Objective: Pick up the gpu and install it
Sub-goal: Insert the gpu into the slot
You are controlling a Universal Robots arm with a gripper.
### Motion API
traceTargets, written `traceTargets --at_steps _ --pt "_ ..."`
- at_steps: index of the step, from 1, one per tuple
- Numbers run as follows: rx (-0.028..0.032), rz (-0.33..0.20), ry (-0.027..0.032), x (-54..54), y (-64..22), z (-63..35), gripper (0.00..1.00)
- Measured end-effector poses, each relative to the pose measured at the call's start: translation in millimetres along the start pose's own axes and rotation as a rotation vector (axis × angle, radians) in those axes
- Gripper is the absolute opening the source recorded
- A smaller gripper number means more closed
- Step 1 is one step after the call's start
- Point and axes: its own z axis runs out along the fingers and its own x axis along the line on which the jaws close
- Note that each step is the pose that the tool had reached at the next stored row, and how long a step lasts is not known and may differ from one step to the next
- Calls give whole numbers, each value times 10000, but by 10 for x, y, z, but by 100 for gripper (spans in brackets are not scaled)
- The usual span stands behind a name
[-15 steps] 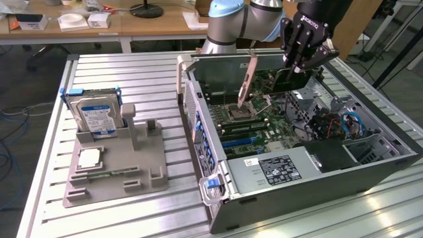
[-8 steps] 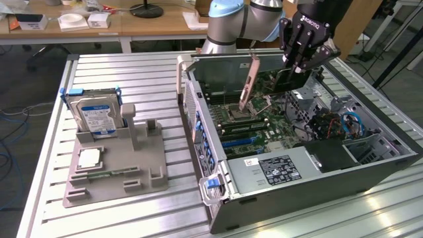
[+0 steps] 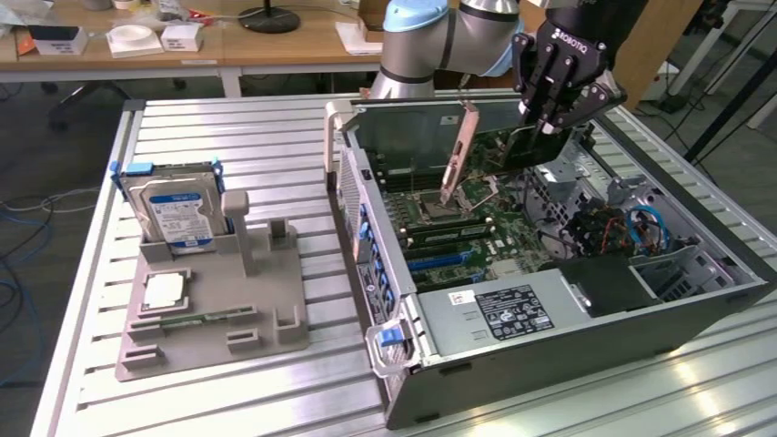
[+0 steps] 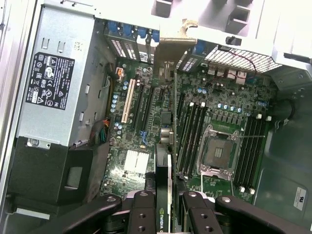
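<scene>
My gripper is shut on the gpu, a thin green card with a metal bracket at its free end. It hangs edge-on over the open computer case, above the green motherboard. In the wrist view the gpu runs as a narrow strip from my gripper to its bracket, with a black finger on each side of it. It lies over the board between the expansion slots and the memory slots. Whether it touches a slot I cannot tell.
A grey power supply fills the case's near end. The processor socket sits between the memory slots. On the exterior view's left, a grey holder carries a hard drive with a blue-white label, a processor chip and a memory stick.
</scene>
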Motion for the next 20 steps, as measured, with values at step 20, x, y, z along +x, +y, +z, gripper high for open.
traceTargets --at_steps 20 --pt "-2 -579 25 0 -1 1 26"
